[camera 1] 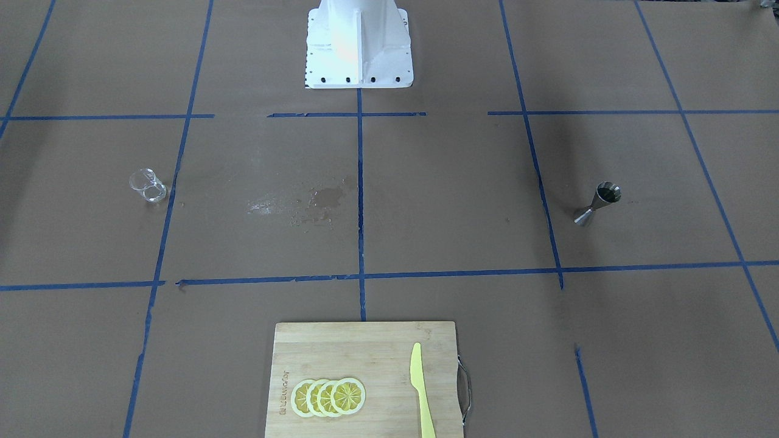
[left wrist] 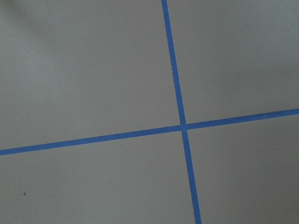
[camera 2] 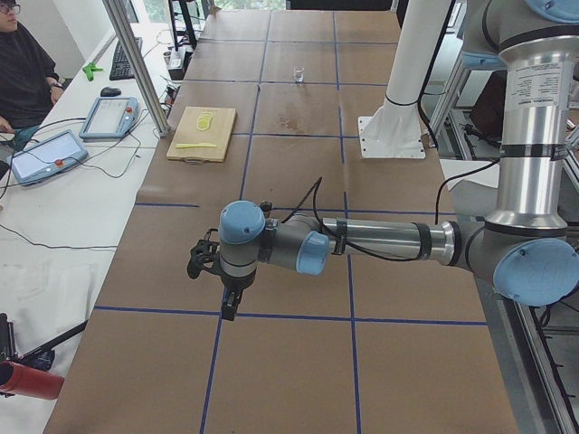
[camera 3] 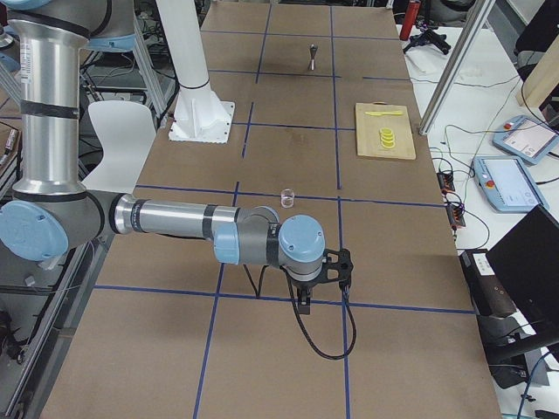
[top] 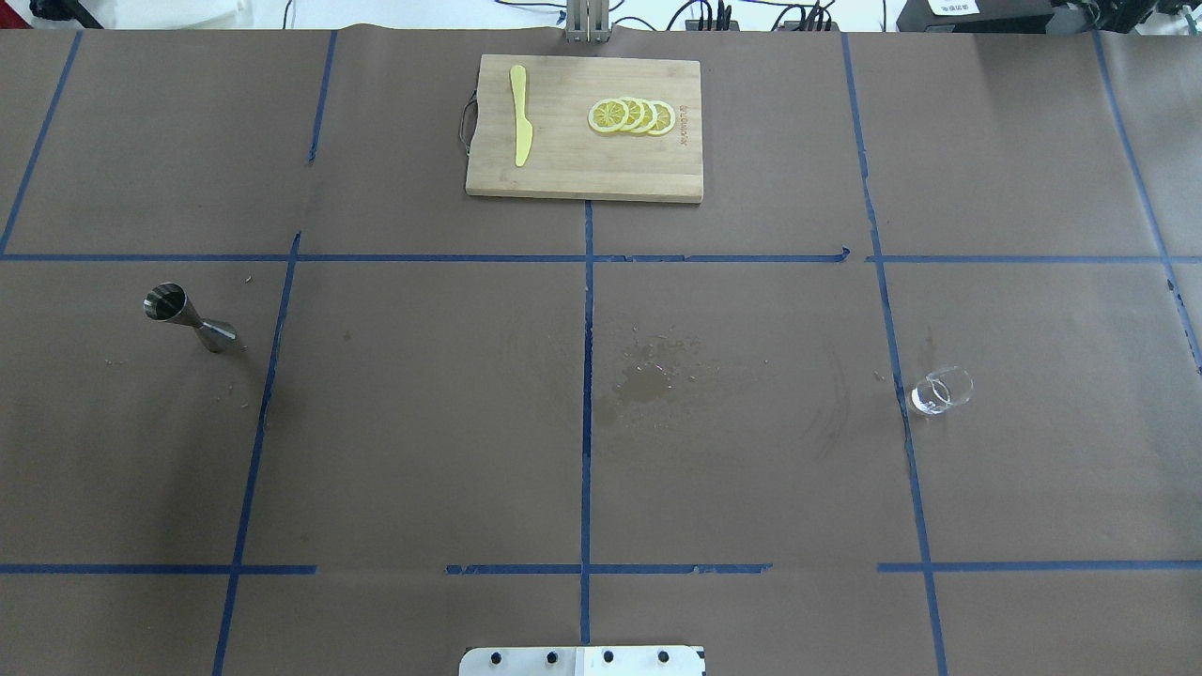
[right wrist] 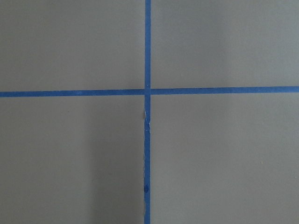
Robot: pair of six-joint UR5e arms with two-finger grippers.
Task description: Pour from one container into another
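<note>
Illumination is diffuse and even. The matte table (top: 423, 422) returns no glare. In the front-facing view the white robot base (camera 1: 358, 42) is bright, but its holes and edges remain visible. In the overhead view the jigger (top: 188, 319) casts only a faint, soft-edged shadow. The glass (top: 941, 390) shows small bright highlights at its rim, and its outline is weak. Both wrist views are low in contrast and slightly soft. The left one darkens toward its upper left corner. The side views are bright and sharp.
</note>
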